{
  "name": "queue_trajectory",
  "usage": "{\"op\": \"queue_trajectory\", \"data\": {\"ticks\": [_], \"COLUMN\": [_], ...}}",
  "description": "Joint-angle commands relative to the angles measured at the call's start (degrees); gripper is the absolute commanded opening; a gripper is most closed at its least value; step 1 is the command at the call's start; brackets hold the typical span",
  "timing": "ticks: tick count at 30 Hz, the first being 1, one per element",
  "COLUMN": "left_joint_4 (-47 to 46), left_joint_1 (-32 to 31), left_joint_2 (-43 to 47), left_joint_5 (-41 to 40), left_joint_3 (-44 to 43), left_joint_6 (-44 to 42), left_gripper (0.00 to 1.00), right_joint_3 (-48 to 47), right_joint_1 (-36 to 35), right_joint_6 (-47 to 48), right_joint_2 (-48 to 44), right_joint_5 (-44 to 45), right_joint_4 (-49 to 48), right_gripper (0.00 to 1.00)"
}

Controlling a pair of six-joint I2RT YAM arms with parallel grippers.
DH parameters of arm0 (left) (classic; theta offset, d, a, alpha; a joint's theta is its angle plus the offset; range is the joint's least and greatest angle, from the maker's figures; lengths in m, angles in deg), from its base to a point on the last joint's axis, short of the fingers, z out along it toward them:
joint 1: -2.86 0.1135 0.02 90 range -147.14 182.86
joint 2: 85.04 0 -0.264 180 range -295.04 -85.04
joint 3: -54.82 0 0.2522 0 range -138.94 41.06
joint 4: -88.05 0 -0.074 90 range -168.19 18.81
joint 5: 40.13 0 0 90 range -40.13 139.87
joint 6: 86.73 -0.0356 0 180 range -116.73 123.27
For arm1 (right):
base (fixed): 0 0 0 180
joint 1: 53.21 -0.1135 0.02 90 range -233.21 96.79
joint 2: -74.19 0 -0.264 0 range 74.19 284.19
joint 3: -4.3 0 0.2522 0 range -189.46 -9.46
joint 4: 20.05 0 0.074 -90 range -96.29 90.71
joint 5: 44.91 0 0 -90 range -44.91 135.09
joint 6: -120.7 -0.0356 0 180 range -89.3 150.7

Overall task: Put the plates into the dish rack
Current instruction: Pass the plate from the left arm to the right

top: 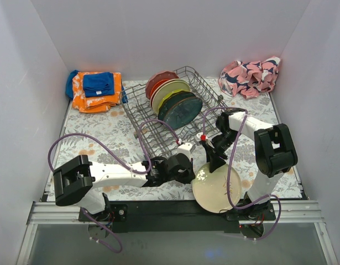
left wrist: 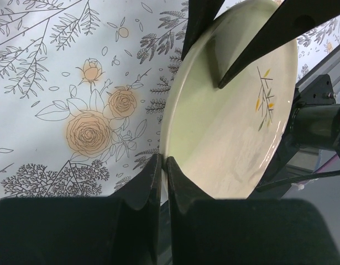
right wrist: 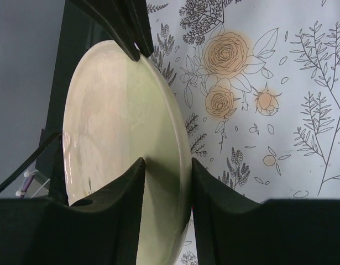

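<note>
White walls (top: 175,33) box in a tabletop (top: 103,138) printed all over with grey sprigs and peach roses. Near its front edge a cream plate (left wrist: 225,132) with a twig mark is held tilted. The left gripper (left wrist: 164,159) and right gripper (right wrist: 167,161) each have their jaws clamped on its rim. It is apart from the dish rack (top: 209,88).

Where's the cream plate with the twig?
Top view: the cream plate is near the front edge of the table, right of centre, held by the left gripper and right gripper, nearer than the dish rack.
</note>
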Motion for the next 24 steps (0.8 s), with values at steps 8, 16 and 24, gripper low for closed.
{"op": "queue_trajectory", "data": {"ticks": [8,16,24], "left_joint_4": [-5.9,-10.3,-17.5], "left_joint_1": [0.4,2.9,6.9], "left_joint_2": [3.1,8.6,9.5], "left_joint_5": [-0.9,5.2,16.3], "left_joint_3": [1.2,10.3,17.1], "left_joint_6": [4.1,9.1,9.9], "left_gripper": [0.19,0.54,0.6], "right_joint_3": [1.2,2.5,3.4], "right_joint_1": [-0.3,-0.2,-0.2], "right_joint_6": [1.5,2.3,3.1], "right_joint_2": [-1.6,-2.2,-4.5], "right_joint_5": [-0.7,-1.9,-3.5], "right_joint_4": [-0.5,-0.5,-0.5], "right_gripper": [0.01,0.01,0.01]}}
